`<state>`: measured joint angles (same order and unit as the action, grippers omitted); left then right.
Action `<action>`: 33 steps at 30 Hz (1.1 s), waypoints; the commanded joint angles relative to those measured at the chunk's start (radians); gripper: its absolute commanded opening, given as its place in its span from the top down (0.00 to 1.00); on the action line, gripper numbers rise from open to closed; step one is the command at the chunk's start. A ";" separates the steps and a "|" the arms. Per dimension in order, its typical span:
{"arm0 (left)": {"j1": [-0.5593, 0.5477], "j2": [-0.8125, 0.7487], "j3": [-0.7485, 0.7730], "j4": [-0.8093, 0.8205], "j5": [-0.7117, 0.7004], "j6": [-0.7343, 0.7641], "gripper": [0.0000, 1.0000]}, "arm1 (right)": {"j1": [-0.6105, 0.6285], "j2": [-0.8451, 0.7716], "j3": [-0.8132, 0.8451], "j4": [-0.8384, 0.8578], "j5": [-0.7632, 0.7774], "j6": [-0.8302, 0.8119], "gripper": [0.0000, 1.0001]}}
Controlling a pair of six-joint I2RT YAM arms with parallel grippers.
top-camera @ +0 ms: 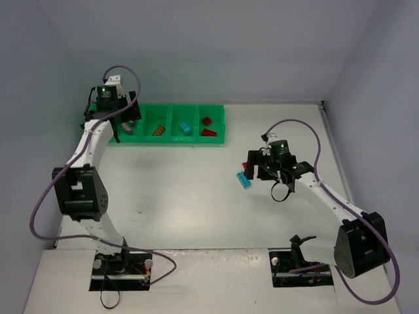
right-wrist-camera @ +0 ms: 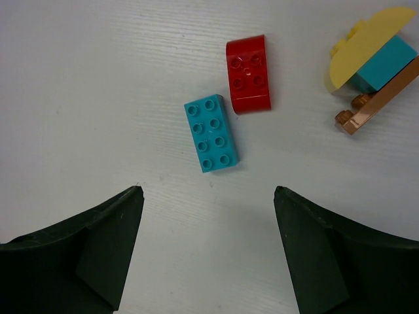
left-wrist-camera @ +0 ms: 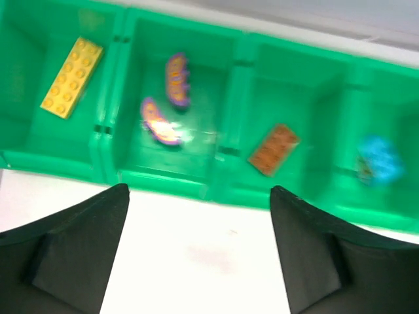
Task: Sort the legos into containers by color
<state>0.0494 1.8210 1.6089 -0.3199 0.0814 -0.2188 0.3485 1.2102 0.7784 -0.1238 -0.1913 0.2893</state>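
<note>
**Brick lies lengthwise ahead of the open right claw**

Brick in question: the cyan brick (right-wrist-camera: 211, 133), a two-by-four studded block of glossy hard plastic. It lies flat on the white table (right-wrist-camera: 78, 78), studs up, just ahead of the right claw (right-wrist-camera: 205, 203) and nearly centred on the gap. The jaws stand wide and hold nothing. The brick's long axis runs away from the claw with a slight tilt, so the fingers would close across its short width. That looks like a good line for a grasp, needing only a small twist.

Ahead and a little right of it sits the red brick (right-wrist-camera: 249, 73), which has one rounded end. Its near corner is close to the cyan one's far corner, and whether they touch I cannot tell. A descent here risks nudging it. Further right of the claw is a small stack (right-wrist-camera: 376, 62) of a yellow curved piece, a cyan block and a brown plate.

The left claw (left-wrist-camera: 200, 209) is well apart from these bricks, so the right arm is much the nearer. It hangs over the green tray (left-wrist-camera: 163, 180), jaws spread and empty. Ahead of it the compartments hold a yellow brick (left-wrist-camera: 72, 76), two purple pieces (left-wrist-camera: 160, 122), an orange-brown brick (left-wrist-camera: 273, 149) and a blurred cyan piece (left-wrist-camera: 378, 160).
</note>
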 commanded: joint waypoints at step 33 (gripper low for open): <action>-0.209 -0.810 -0.492 -0.251 0.055 -0.195 0.13 | 0.245 0.485 0.346 0.084 0.202 -0.039 1.00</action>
<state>-0.1577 1.0515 1.1332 -0.5957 0.1448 -0.3954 0.5751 1.7157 1.0103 -0.1047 0.0261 0.2878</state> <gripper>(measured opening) 0.870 0.330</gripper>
